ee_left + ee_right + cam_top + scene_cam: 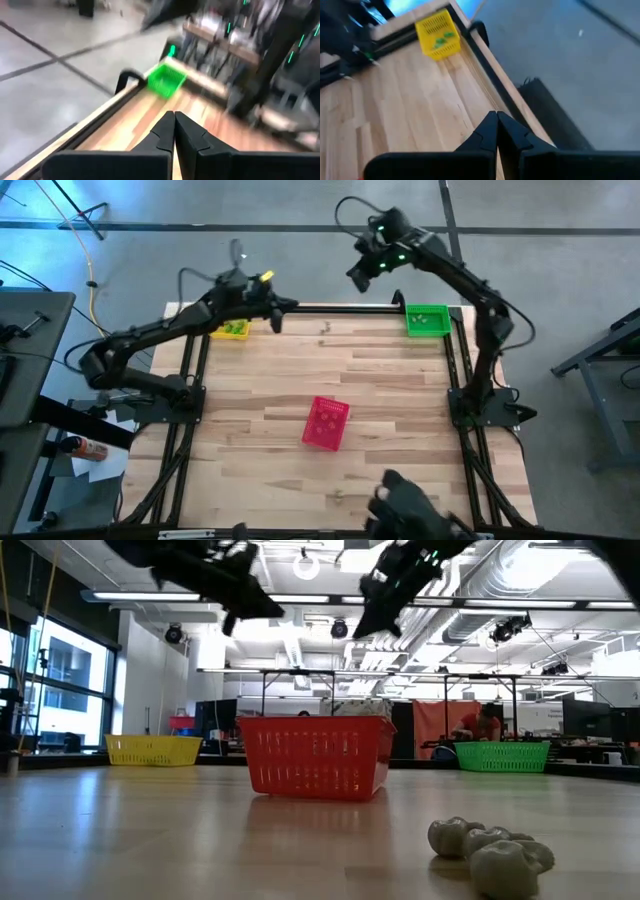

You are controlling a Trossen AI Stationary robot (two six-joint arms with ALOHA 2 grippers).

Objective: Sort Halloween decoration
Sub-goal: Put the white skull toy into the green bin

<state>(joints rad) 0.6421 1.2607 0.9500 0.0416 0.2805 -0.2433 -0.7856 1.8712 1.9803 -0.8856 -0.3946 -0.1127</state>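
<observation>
Pale, blurred lumps (490, 852) nearest on the wooden tabletop (400, 390), too soft in the low view to identify; behind them, mid-tabletop, a pink mesh basket (326, 423), contents hard to make out. Farther back, a yellow basket (230, 330) at the far left corner with tiny green Halloween decoration (443, 41) inside, and a green basket (427, 320) at the far right corner, contents unclear. Above the far edge, left gripper (274, 317) and right gripper (356, 277) raised off the wood, fingers (166, 131) pressed together, holding nothing.
</observation>
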